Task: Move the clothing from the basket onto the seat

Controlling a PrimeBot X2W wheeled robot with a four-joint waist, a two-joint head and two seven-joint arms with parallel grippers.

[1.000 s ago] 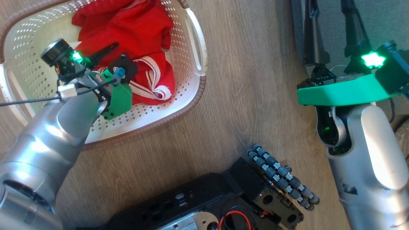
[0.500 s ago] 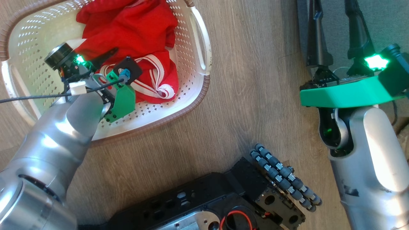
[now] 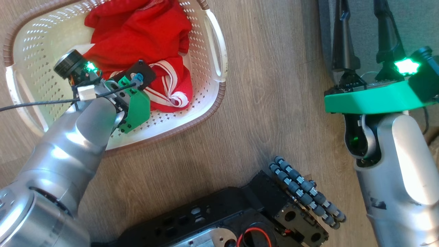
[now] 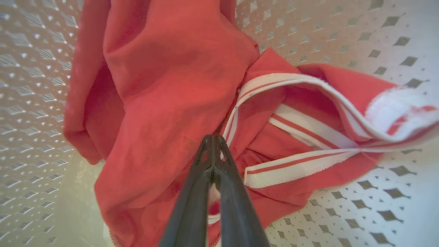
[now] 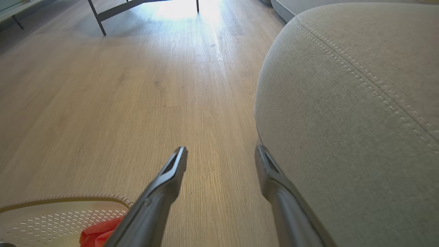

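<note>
The red clothing with white bands lies bunched in the cream perforated basket on the wooden floor. My left arm reaches down into the basket. In the left wrist view the left gripper is shut, its tips pinching a fold of the clothing beside the white striped band, inside the basket. My right gripper stands open at the edge of the grey seat. Nothing lies between its fingers, with the seat to their right and the basket rim at lower left.
My black base with its grey rollers sits at the bottom of the head view. A thin black cable runs left from the left wrist. Dark metal furniture legs stand far across the wooden floor.
The left gripper has gone from open to shut on the red fabric. Its finger, seen earlier over the cloth, is now hidden under the wrist. The right arm keeps its place.
</note>
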